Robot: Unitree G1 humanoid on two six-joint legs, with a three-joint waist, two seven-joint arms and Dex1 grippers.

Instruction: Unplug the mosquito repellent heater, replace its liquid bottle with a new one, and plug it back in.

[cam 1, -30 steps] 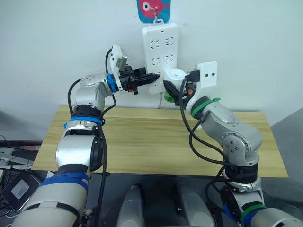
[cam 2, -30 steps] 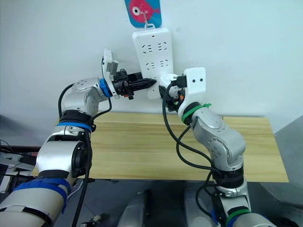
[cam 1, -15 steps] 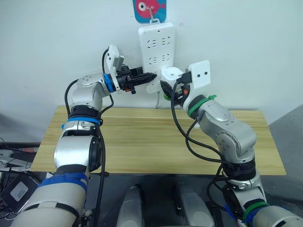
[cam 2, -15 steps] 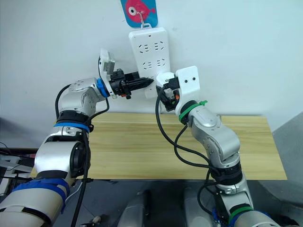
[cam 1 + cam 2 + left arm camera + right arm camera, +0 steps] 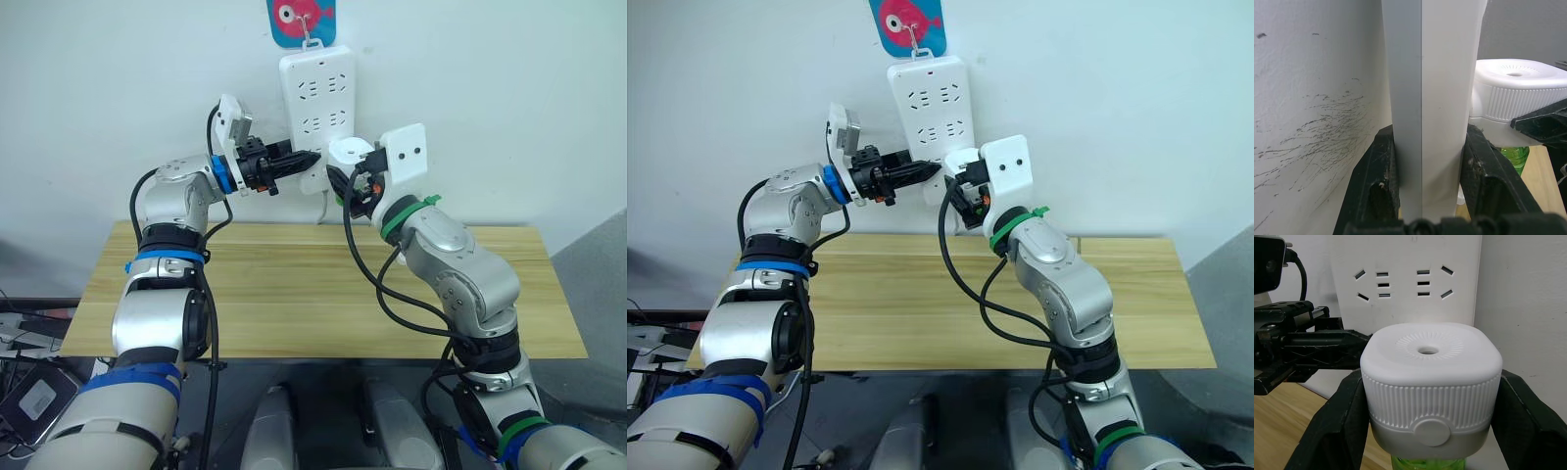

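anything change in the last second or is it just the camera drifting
Mostly the camera: the whole scene shifts together. The left gripper stays clamped on the power strip's lower edge, and the right gripper still holds the mosquito repellent heater against the strip. Nothing was released or newly taken.

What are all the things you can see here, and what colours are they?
Long white plastic power strip: one, white, hanging on the wall above the table's far edge.
Fish picture hook: one, blue with a pink fish, on the wall, holding the top of the strip.
Small white rounded plastic mosquito repellent heater: one, white, at the lower end of the strip.
Green liquid bottle: one, green, under the heater.
Wooden table: one, light wood, against the wall.
Left gripper: black fingers clamped on the strip's edge.
Right gripper: black fingers clamped on both sides of the heater.
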